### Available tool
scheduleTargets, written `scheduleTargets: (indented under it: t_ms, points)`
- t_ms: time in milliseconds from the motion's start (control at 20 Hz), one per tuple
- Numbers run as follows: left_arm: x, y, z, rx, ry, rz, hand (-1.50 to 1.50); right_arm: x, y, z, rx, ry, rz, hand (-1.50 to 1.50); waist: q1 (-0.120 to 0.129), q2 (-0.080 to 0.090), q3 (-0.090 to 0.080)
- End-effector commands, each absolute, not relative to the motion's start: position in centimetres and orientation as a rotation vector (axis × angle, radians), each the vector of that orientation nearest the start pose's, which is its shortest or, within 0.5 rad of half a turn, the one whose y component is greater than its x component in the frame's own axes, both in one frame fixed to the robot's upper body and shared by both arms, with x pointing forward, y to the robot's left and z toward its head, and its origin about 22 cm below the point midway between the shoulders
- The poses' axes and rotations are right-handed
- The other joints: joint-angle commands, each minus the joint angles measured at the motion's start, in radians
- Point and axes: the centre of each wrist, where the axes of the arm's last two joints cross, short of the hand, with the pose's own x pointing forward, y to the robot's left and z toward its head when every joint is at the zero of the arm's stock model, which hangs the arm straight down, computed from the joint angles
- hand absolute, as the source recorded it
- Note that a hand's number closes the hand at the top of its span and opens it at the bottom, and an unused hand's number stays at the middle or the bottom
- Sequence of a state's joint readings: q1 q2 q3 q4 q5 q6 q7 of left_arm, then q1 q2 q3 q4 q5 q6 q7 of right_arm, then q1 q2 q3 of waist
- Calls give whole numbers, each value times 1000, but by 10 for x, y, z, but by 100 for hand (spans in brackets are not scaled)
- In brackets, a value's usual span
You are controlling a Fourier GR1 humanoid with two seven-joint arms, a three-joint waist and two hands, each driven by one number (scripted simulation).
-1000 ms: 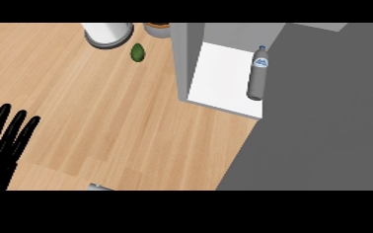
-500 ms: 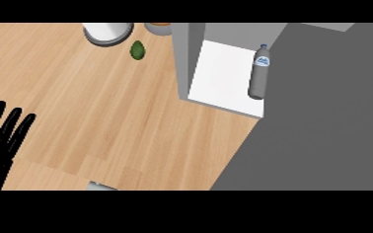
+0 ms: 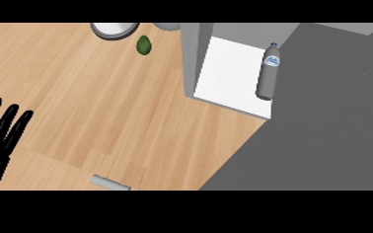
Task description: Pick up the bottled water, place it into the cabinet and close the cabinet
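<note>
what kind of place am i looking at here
Probably a kitchen: a wooden countertop, a grey cabinet with a bottled water lying on its white inside, and a small green fruit or vegetable near a round white dish.

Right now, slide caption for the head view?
Bottled water lies on the white shelf of the open cabinet; left robot hand rests open at the view's left edge.
</note>
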State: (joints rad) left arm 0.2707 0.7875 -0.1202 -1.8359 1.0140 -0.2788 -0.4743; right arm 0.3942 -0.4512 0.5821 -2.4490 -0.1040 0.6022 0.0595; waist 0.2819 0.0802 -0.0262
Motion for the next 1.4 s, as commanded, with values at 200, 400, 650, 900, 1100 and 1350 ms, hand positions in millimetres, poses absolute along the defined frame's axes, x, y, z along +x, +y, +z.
scheduleTargets:
  t_ms: [200, 400, 650, 900, 1100, 1350]
  points:
    - [180, 351, 74, -599, -1862, 16, -150, 116, -180, 130, 754, -1640, 1005, 150, 1, -6, 2]
    - [182, 355, 77, -593, -1871, 11, -150, 130, -179, 134, 648, -1631, 1056, 150, 3, -11, 1]
    - [185, 358, 79, -585, -1877, 19, -150, 158, -170, 130, 568, -1586, 1065, 150, -1, -14, 5]
    - [185, 358, 76, -582, -1859, 23, -150, 190, -155, 129, 539, -1555, 1029, 150, -6, -18, 7]
    - [183, 358, 70, -584, -1849, 49, -150, 219, -137, 133, 523, -1531, 995, 150, -20, -24, 10]
    - [180, 360, 65, -583, -1833, 73, -150, 258, -117, 146, 429, -1585, 843, 150, -39, -33, 15]
